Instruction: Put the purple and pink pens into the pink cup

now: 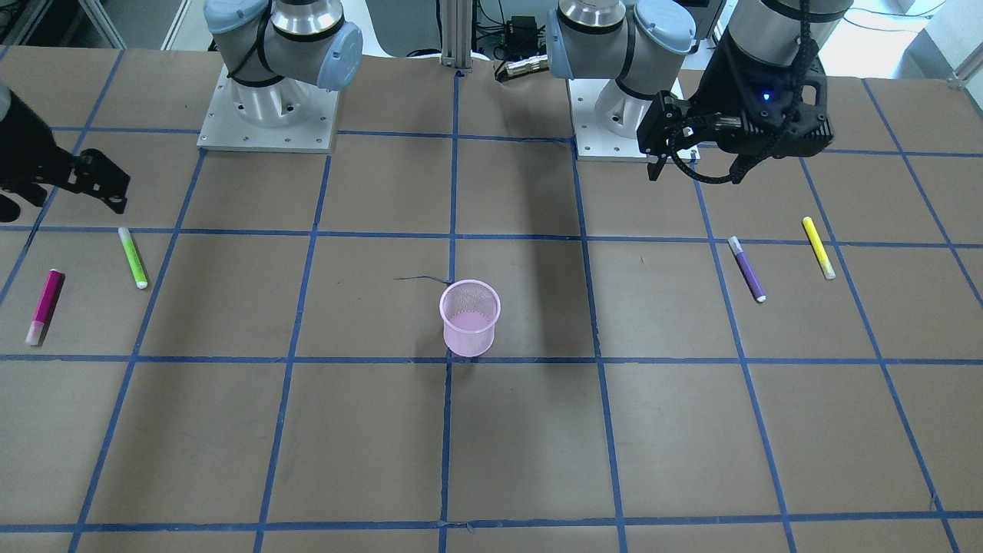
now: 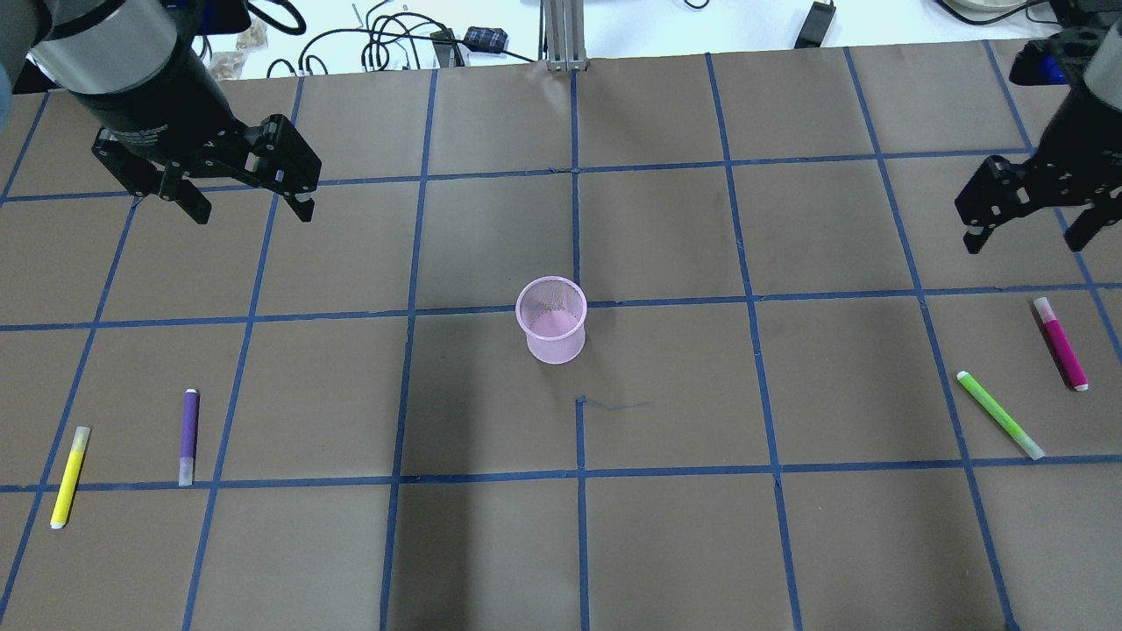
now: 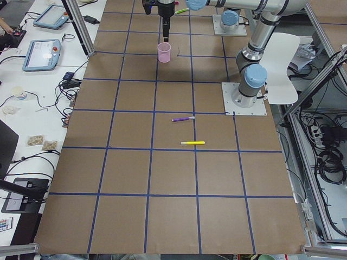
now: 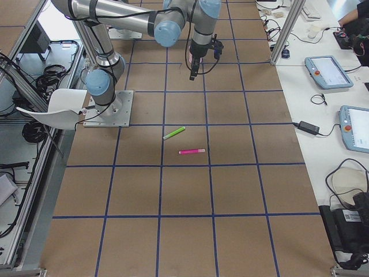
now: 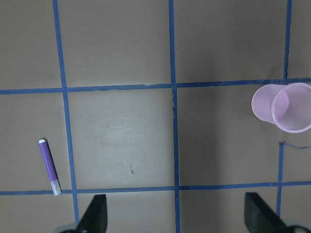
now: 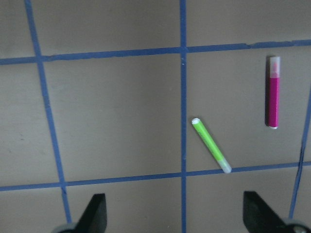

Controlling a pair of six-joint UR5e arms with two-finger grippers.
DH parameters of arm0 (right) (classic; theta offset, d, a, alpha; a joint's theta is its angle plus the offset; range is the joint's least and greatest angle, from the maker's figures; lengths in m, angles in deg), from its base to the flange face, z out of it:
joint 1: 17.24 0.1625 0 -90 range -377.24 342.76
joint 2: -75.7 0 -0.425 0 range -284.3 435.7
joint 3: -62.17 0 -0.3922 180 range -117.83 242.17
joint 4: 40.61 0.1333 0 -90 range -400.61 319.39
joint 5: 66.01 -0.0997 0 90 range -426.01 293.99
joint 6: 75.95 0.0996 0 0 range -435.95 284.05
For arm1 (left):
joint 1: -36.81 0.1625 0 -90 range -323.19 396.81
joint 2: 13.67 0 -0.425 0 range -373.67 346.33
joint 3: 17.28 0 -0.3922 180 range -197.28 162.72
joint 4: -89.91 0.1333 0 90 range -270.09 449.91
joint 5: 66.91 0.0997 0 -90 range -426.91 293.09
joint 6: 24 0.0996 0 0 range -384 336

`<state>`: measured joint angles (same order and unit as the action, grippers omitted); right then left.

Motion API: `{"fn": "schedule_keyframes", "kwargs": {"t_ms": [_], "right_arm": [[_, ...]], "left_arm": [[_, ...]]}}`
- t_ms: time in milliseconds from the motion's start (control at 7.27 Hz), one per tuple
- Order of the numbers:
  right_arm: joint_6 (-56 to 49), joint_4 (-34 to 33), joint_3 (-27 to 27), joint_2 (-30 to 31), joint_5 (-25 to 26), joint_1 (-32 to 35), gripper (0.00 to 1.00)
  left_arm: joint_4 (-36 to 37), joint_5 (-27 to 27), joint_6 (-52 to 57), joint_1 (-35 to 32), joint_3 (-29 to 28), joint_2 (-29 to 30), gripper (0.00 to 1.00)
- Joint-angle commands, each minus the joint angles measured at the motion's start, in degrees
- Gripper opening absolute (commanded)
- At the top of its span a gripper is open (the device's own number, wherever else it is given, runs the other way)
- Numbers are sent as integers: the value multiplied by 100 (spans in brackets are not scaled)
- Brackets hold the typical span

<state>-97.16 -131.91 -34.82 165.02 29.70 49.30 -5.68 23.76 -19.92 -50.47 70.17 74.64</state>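
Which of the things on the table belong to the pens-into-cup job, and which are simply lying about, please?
For the job:
purple pen
pink pen
pink cup

Just lying about:
yellow pen
green pen

The pink pen (image 4: 191, 151) lies flat on the brown table (image 4: 242, 190). The green pen (image 4: 173, 133) lies near the pink pen, a bit closer to the robot's base (image 4: 106, 111), not touching. The right gripper (image 4: 192, 75) hangs farther off past the pink pen, pointing down. Its jaws stand wide open.
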Motion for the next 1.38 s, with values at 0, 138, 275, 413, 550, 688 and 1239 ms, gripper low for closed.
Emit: {"fn": "schedule_keyframes", "kwargs": {"t_ms": [0,138,275,413,550,688,1239], "right_arm": [[-1668,-999,-503,-194,-17,-1286,100],[-2207,-1483,-697,-421,-26,-1649,100],[-2560,-1784,-847,-633,-44,-1870,100],[-2599,-2178,-935,-922,-44,-2012,100],[-2547,-2469,-1032,-1264,-26,-2022,100],[-2520,-2751,-1111,-1502,-9,-2022,100],[-1854,-2868,-1156,-2066,53,-2022,96]], "left_arm": [[57,3,-160,279,384,63,100],[58,-6,-484,595,570,11,100],[50,3,-539,746,693,150,100],[154,55,-505,913,964,360,100],[251,595,-418,1489,1489,632,100],[669,687,-295,1903,1773,870,100],[2394,662,943,2679,1811,1837,100]]}}
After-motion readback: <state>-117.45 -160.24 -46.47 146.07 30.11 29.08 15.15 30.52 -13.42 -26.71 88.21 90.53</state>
